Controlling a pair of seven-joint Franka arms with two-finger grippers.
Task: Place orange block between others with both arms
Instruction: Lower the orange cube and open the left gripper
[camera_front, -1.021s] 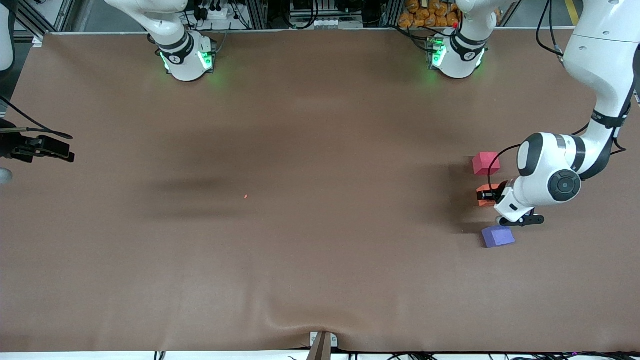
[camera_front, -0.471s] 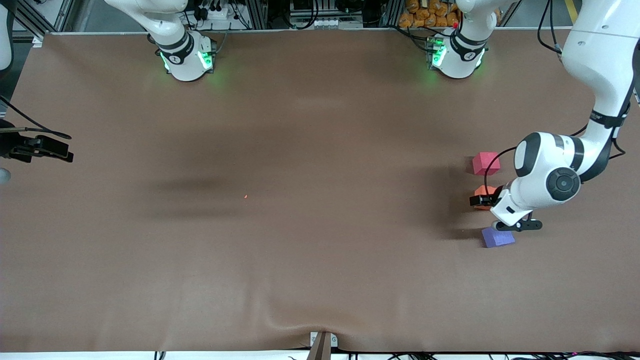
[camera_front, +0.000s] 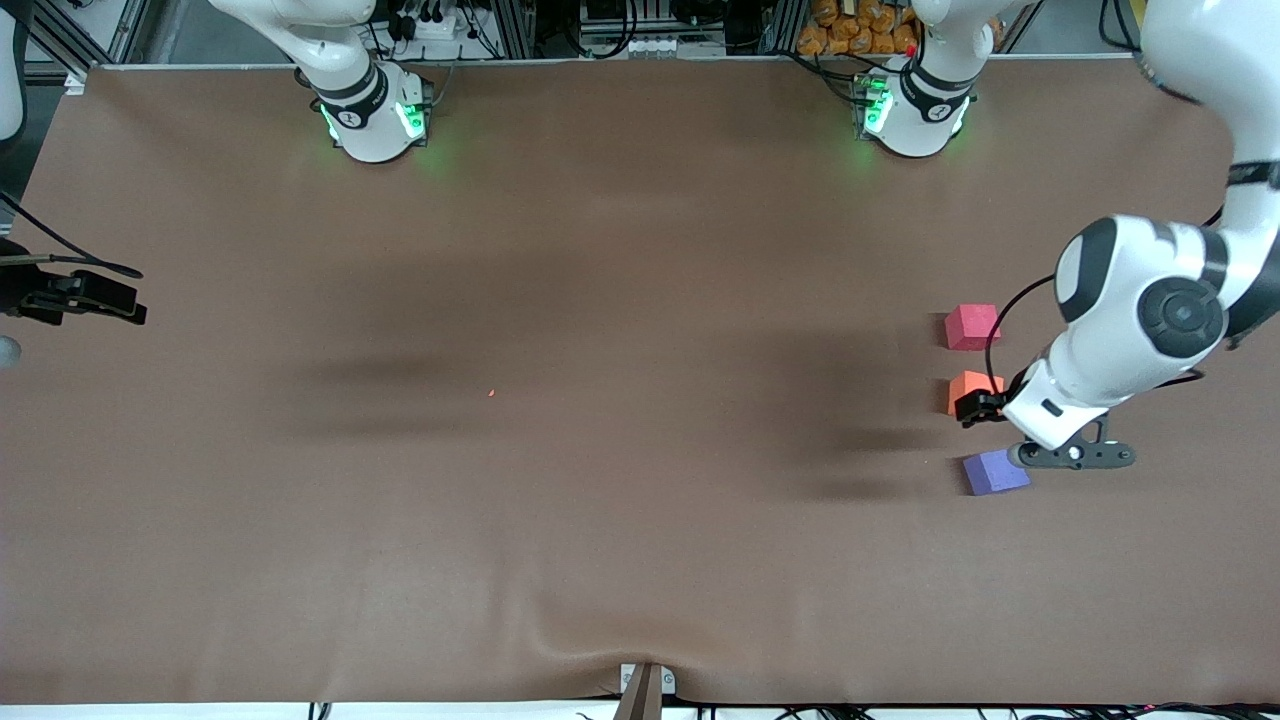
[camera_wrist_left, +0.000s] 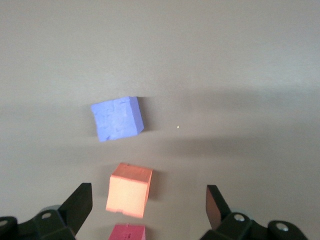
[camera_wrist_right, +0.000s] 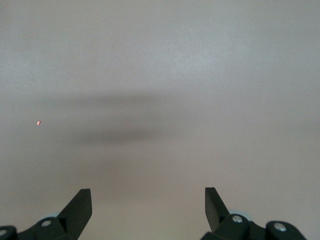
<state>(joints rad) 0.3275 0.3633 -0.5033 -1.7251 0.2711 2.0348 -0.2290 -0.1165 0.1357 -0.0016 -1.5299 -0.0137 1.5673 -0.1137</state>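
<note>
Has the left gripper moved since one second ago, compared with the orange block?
Yes. The left gripper, then closed around the orange block, now hangs open above it, having let go and risen, while the block stays between the pinkish-red cube and purple-blue cube.

cubes: 3 in a row, orange block (camera_wrist_left: 129, 189) between purple-blue cube (camera_wrist_left: 117, 118) and pinkish-red cube (camera_wrist_left: 127, 232)
left gripper (camera_wrist_left: 148, 210): fingers apart, above the cubes

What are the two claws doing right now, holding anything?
Left gripper: open, empty, above the orange block.
Right gripper: open, empty, waiting over bare table.
</note>
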